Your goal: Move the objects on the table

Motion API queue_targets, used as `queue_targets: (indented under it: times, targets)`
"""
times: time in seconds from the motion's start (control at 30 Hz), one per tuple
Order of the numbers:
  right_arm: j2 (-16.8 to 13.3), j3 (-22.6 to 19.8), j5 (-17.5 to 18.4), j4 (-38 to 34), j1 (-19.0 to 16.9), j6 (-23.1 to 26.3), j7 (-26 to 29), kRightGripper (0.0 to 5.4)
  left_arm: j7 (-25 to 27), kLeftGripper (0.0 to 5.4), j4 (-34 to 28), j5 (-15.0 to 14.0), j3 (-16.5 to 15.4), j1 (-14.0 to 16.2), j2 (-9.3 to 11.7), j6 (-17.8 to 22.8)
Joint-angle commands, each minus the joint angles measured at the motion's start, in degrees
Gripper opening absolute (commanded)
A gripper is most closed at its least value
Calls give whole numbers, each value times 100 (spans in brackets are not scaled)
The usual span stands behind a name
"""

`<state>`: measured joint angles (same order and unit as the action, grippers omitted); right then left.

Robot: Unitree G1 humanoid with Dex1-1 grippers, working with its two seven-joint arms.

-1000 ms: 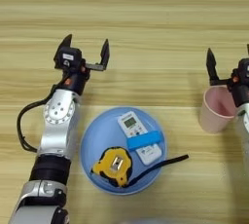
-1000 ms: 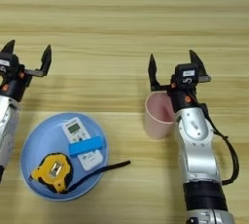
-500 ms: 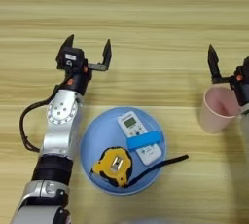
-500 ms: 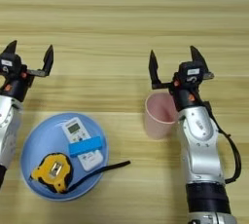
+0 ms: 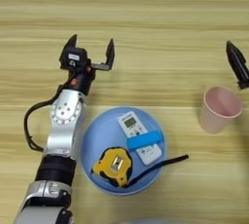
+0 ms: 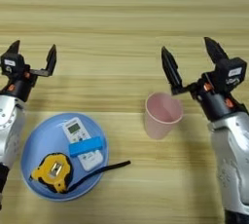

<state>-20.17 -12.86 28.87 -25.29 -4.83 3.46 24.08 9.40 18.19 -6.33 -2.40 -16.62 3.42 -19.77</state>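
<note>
The pale pink cup (image 6: 162, 115) is standing upright on the wooden surface (image 6: 121, 18), right of centre in the frame, its open mouth facing up. My right tool (image 6: 190, 65) is hovering above and behind it, both black fingers spread wide, released and gripping nothing; one fingertip (image 6: 169, 69) is sitting well above and beyond the cup's far rim, the other is pointing toward the upper left.

In the lower left, the round blue plate (image 5: 97, 135) is carrying the other three things. The white remote (image 5: 131, 126) is lying across the plate's middle with its small screen toward the top of the frame. The bright blue block (image 5: 144, 140) is resting crosswise on the remote's lower half. The yellow-black tape measure (image 5: 112, 166) is sitting at the plate's lower left, touching its rim, and its black strap is trailing out over the plate's right edge onto the wood.

My left tool (image 5: 91, 52) is hanging over bare wood behind the plate, in the left half of the frame, fingers parted and empty.
</note>
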Motion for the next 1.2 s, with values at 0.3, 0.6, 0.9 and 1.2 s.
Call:
queue_targets:
  times: [0.3,0.6,0.9,1.2]
  targets:
    - [-821,-266,-15,628,-1640,-13,1650,540,-58,538,-123,108,79,59,-14,149]
    - [-881,-82,-451,1101,-2098,-302,2109,540,-46,538,-19,167,61,-14,-19,131]
    - [-784,218,-750,1268,-1755,-203,1850,540,-30,538,16,158,30,-14,2,88]
    - [-644,597,-811,1275,-1174,200,1500,540,-15,538,-72,134,21,46,5,100]
